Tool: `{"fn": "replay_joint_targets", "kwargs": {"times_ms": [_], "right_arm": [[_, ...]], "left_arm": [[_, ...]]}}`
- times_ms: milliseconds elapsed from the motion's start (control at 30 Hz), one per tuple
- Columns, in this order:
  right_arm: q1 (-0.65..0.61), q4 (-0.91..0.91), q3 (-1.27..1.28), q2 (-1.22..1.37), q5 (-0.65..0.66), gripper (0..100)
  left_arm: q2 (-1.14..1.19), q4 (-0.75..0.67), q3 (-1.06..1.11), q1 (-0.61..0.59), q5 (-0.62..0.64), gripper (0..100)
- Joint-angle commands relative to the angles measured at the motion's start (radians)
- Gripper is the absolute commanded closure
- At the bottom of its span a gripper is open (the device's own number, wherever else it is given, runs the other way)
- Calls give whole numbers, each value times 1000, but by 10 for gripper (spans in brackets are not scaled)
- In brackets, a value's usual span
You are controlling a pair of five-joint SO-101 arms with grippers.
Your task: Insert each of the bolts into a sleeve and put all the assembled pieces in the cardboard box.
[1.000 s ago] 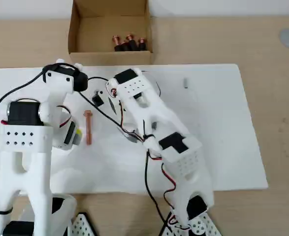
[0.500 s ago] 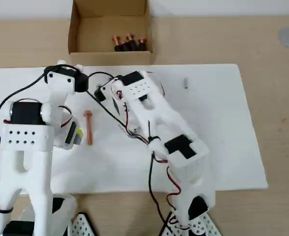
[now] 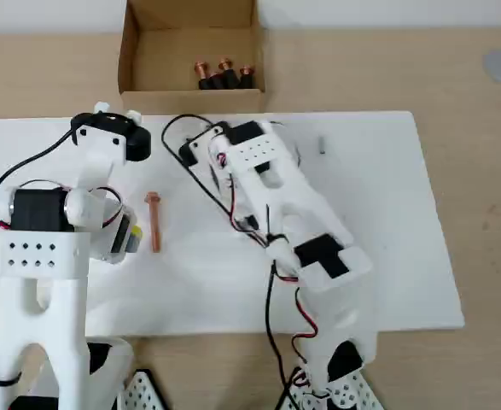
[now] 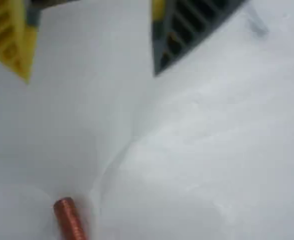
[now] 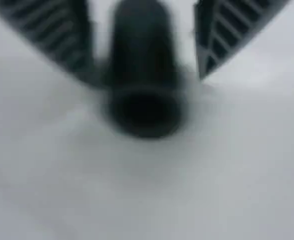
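Straddles black cylindrical plastic sleeve [image 5: 147, 95] with right gripper [image 5: 144, 75], spread apart; keeps left gripper [image 4: 89, 72], likewise apart, nearer to slim copper-coloured metal bolt [image 3: 153, 224], just beside its long shank.

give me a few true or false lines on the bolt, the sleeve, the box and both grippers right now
1. The bolt lies on the white mat, outside the cardboard box. True.
2. The cardboard box is empty. False: assembled pieces lie inside it.
3. The left gripper holds the bolt. False: it is open, and the bolt lies loose on the mat.
4. A black sleeve sits inside the open right gripper. True.
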Motion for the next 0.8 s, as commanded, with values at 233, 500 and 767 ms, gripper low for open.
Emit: {"fn": "replay_joint_targets", "kwargs": {"times_ms": [233,500,767], "right_arm": [[18,-52,7,5,-5,988],[64,48,-56,-42,-5,988],[74,89,-156,-298,0,988]], "left_arm": [[-48,-5,-2,-17,-6,825],[-82,-5,-2,-17,-5,825],[-131,-6,-2,-17,38,825]]}}
